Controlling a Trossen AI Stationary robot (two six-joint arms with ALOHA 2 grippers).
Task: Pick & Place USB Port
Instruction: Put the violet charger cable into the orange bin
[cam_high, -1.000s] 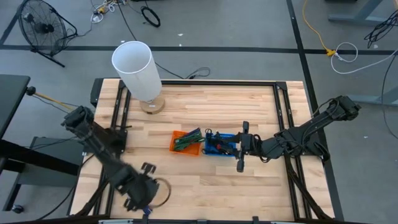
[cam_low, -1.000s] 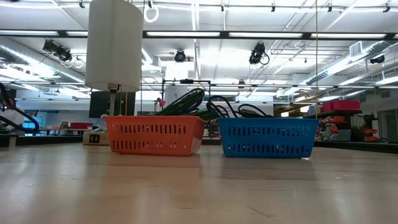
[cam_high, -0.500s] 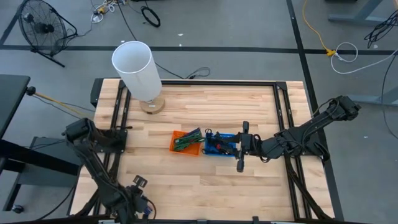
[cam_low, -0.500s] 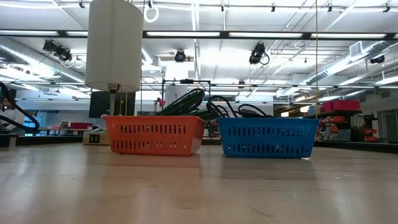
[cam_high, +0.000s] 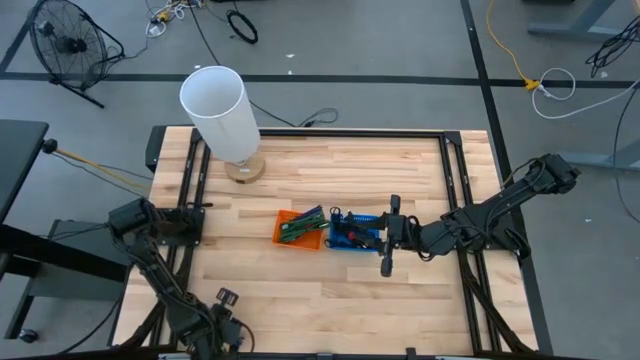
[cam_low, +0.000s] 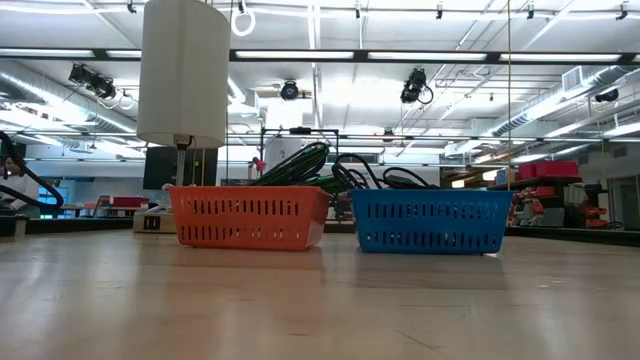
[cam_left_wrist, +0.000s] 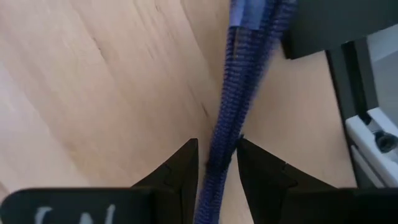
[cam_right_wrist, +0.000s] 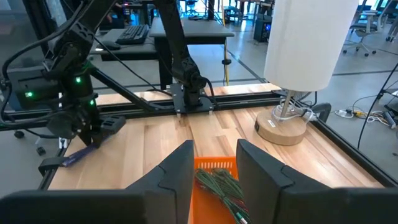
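USB cable (cam_left_wrist: 231, 106), blue braided, sits loose between the part-open left gripper (cam_left_wrist: 216, 163) fingers, running out past the tips over bare wood twd a dark frame piece. From the right wrist view the same cable (cam_right_wrist: 78, 157) lies flat and angled under the left gripper (cam_right_wrist: 93, 132), on the table (cam_high: 300, 290) near its front-left corner rail. High view puts the left gripper (cam_high: 222, 318) at the table's front edge, left of centre, well apart from both baskets.

Orange basket (cam_high: 298, 228) and blue basket (cam_high: 354, 232) stand side by side mid-table, touching or nearly so; green cables in the orange one, dark cables w/ bits of red in the blue. Low view: cables loop up over both rims.

Right gripper (cam_high: 390, 236) hangs just beside the blue basket's right side, fingers spread apart, nothing btwn them; its wrist view looks over the orange basket.

White lamp (cam_high: 222, 110) on a round wood base stands at the back-left of the table.
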